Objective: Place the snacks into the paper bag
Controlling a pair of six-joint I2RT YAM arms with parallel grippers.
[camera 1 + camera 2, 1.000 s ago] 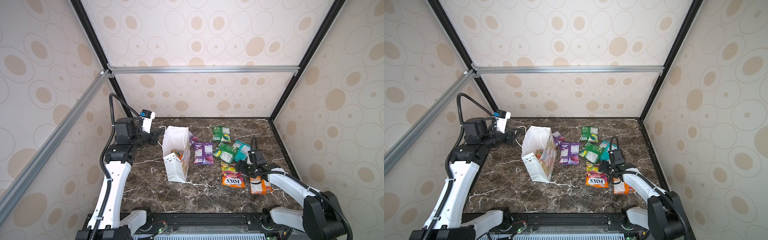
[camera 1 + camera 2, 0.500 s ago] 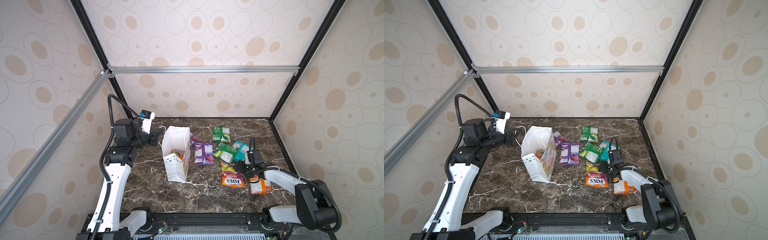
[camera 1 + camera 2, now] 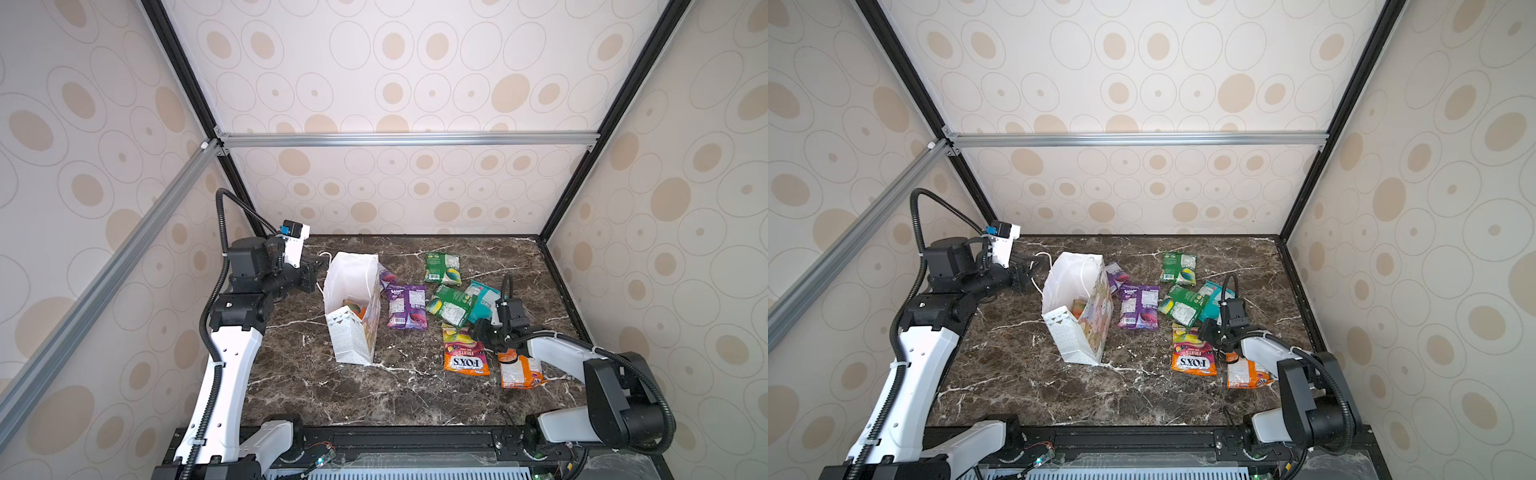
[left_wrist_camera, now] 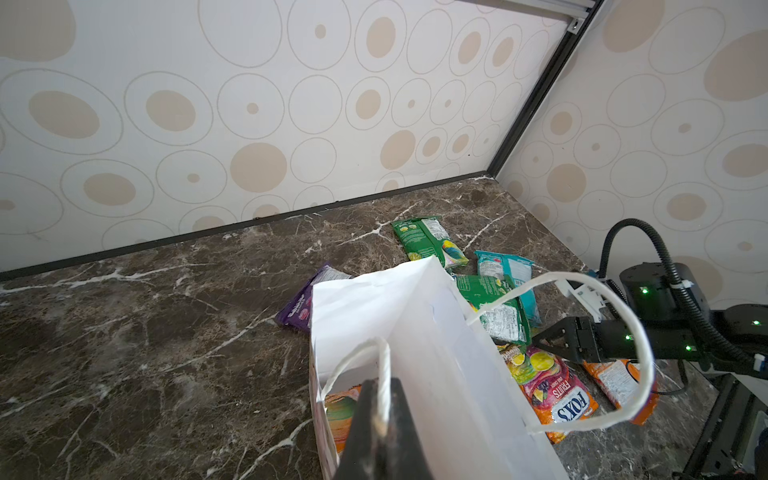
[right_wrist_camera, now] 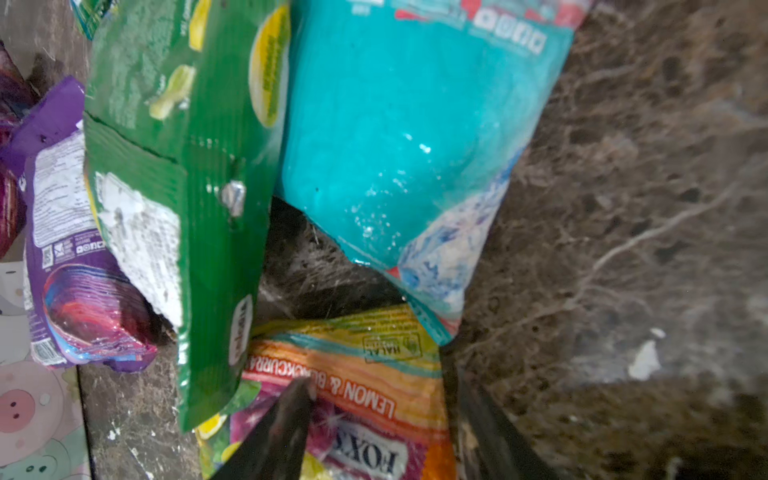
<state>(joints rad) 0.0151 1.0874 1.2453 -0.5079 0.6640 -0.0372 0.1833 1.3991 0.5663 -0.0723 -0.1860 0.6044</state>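
While straddling the right edge of the orange FOX'S packet [image 5: 365, 440] with the right gripper [image 5: 380, 378], jaws apart and nothing grasped yet, risks catching more than one snack; must reckon with the green packet [image 5: 174, 166] lapping over the top edge and the teal packet [image 5: 399, 137] touching its corner; could drag either along, or shove the pile toward the purple packet [image 3: 406, 307]; could skid off the glossy film if pinched too shallow, or scrape fingertips on the marble table [image 3: 299, 374] if driven too low; pinches one cord handle [image 4: 385, 370] of the paper bag [image 3: 351, 340] in the clenched left gripper [image 4: 381, 395]; stands the bag upright near the table's middle in both top views, mouth open, one orange packet [image 3: 356, 309] already inside; holds by that single cord only, so may let the bag lean or topple under a dropped packet; leaves the free handle loop [image 4: 644, 353] standing beside the mouth on the snack side, likely to snag an incoming packet; leaves the other snacks flat on the table, right of the bag.
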